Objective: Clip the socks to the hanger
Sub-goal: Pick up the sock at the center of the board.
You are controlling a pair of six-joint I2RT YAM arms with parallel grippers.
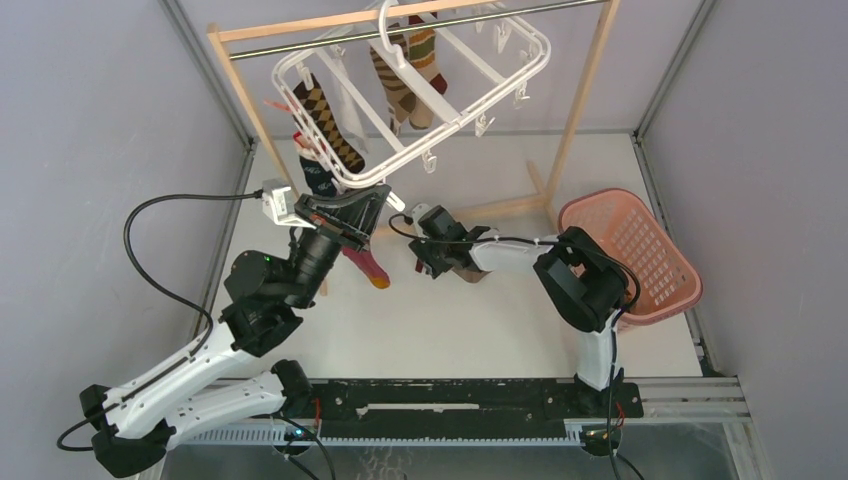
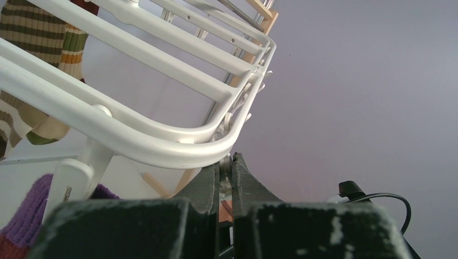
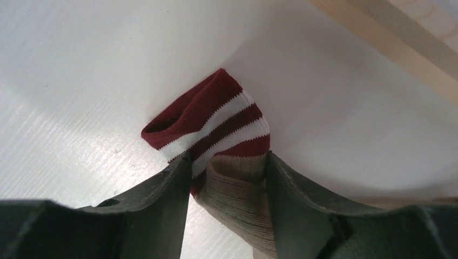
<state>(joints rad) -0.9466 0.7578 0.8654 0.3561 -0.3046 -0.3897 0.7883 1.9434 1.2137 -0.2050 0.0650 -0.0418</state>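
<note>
**Left gripper** (image 2: 226,162): fingers almost together, with only a thin gap. A narrow white piece is nipped between the tips, apparently a white clip (image 2: 224,183) at the corner of the hanger (image 2: 162,145). The hanger's curved rim lies directly above the fingertips and touches them. The frame and its crossbars run up and away to the left of the fingers.

- Purple knit fabric (image 2: 24,213): low, left of the fingers, beside a clip post.
- Pinkish-red sock (image 1: 368,265): hangs just below this gripper. What holds it is hidden.
- Navy sock (image 1: 318,172) and brown argyle sock (image 1: 325,110): on the frame, just beyond the gripper.
- Striped sock (image 1: 400,75): on the frame, farther off.
- Hanger: tilted, hooked on the metal rod (image 1: 300,44) of a wooden rack (image 1: 585,75).

**Right gripper** (image 3: 227,162): low over the table (image 3: 81,81), fingers closing around a sock (image 3: 216,121). The tan body lies between the open fingers, not yet pinched. The dark red cuff with white bands sticks out just past the tips and lies on the table.

- Wooden rack foot: beyond the cuff.
- Pink basket (image 1: 640,240): well apart, to this gripper's right.
</note>
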